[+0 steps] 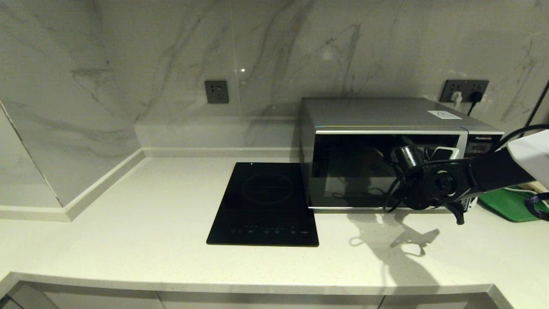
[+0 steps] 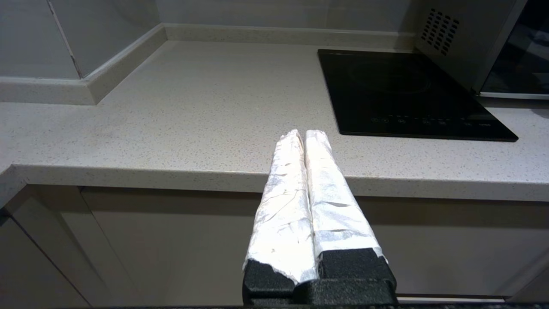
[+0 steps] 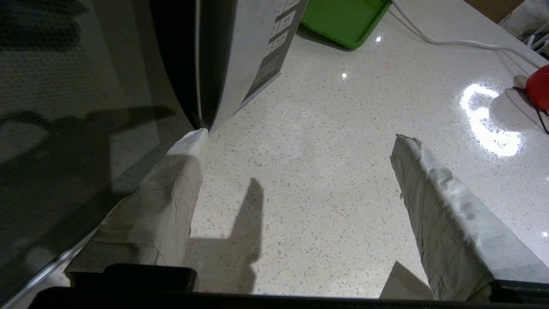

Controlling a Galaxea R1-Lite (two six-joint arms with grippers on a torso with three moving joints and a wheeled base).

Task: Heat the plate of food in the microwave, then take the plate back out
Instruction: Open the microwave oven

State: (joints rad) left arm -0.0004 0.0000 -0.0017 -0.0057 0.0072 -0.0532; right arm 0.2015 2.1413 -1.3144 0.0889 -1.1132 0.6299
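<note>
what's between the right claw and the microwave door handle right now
Nothing visible. The open right claw is right at the microwave front, one finger by the closed door's handle-side edge. No plate shows in any view.

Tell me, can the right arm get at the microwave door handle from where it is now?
Probably yes. The right gripper is open and right at the microwave front, one of its fingers at the door edge beside the button panel, with only bare counter past it. Nothing seems to block it.
</note>
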